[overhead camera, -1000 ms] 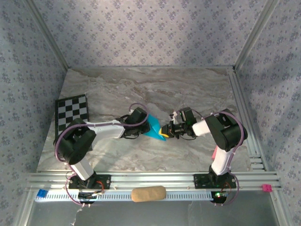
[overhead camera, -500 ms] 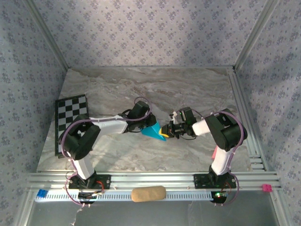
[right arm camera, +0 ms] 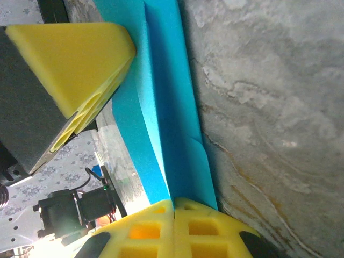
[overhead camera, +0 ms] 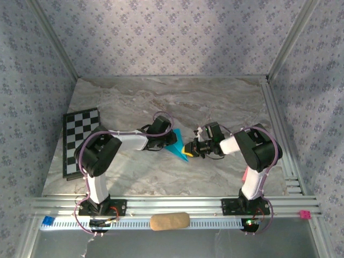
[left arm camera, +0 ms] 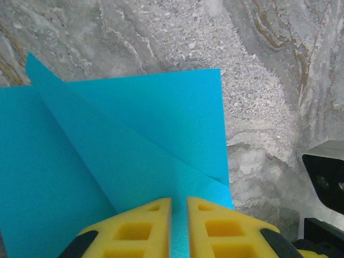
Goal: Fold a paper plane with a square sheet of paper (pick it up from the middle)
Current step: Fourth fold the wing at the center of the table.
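Top external: fixed high, behind the arm bases at the near edge, tilted down toward the far wall; takes in the whole table (overhead camera: 215, 97) from a distance

Left wrist: very close, looking along the left gripper's fingers (left arm camera: 134, 234) onto the sheet of paper (left arm camera: 134, 134)

Right wrist: equally close, rolled sideways, table at frame right, the right gripper's fingers (right arm camera: 207, 234) at the bottom edge

All three views share the sheet, mid-table

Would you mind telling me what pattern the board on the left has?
Black-and-white checks; the board shows best in the top external view.
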